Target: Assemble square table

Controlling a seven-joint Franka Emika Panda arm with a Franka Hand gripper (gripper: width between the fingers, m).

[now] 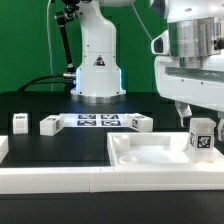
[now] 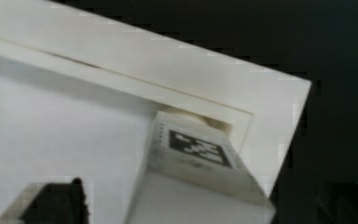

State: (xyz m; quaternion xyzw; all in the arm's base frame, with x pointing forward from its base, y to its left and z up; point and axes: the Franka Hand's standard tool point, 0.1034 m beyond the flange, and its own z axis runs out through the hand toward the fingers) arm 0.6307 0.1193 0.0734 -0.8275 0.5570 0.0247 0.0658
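At the exterior view's left, two small white plastic block legs stand near each other on the black table [image 1: 55, 150]: the outer leg [image 1: 20, 122] and the inner leg [image 1: 50, 124]. Next lies the flat white marker board [image 1: 98, 121], and just beside it stands a third leg [image 1: 137, 123]. The long white rail [image 1: 60, 182] runs along the front. Further right lies the white plastic square slab with raised rim [image 1: 150, 155] [image 2: 87, 110]. A fourth leg [image 1: 201, 137] [image 2: 197, 150] stands in its corner, close against the rim, with its tag showing. My gripper [image 1: 198, 118] [image 2: 202, 205] hangs over this leg with the fingers spread wide on both sides, and it holds nothing.
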